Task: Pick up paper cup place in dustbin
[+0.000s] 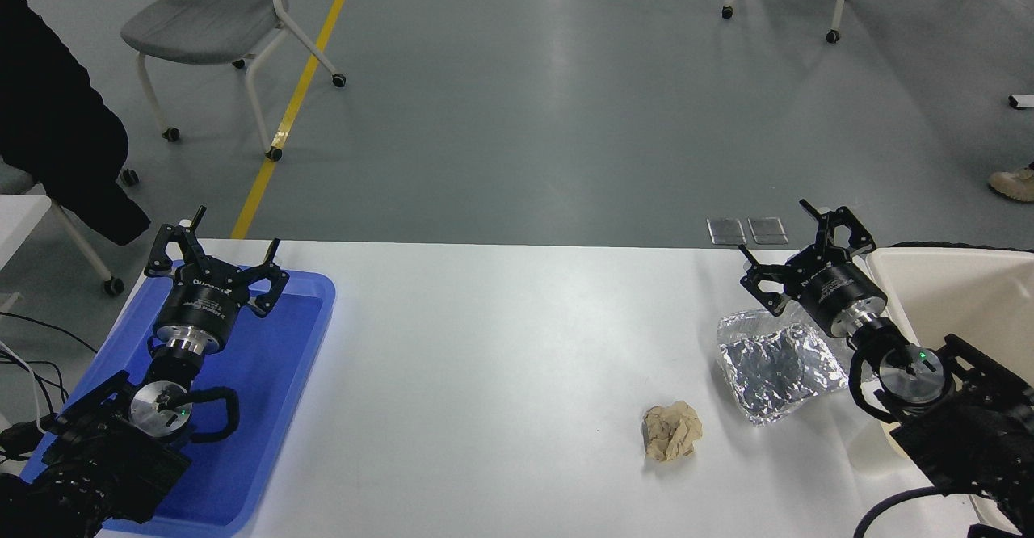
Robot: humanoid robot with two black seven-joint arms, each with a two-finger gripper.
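- Cream-white dustbin [953,279] seen at worktop's right; white paper cup partly visible by the right arm.
- Right gripper [796,243] held beside dustbin, jaws apart, empty.
- Left gripper [214,239] parked, jaws apart.
- Step judged: grasp still to come; approach to the cup needed next.

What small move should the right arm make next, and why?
Probably move toward the paper cup. The right gripper hangs beside its rim with fingers open and empty, and a paper cup shows on the table, partly behind the right arm, besides the foil tray and the crumpled paper ball. The cup still has to go into the bin.
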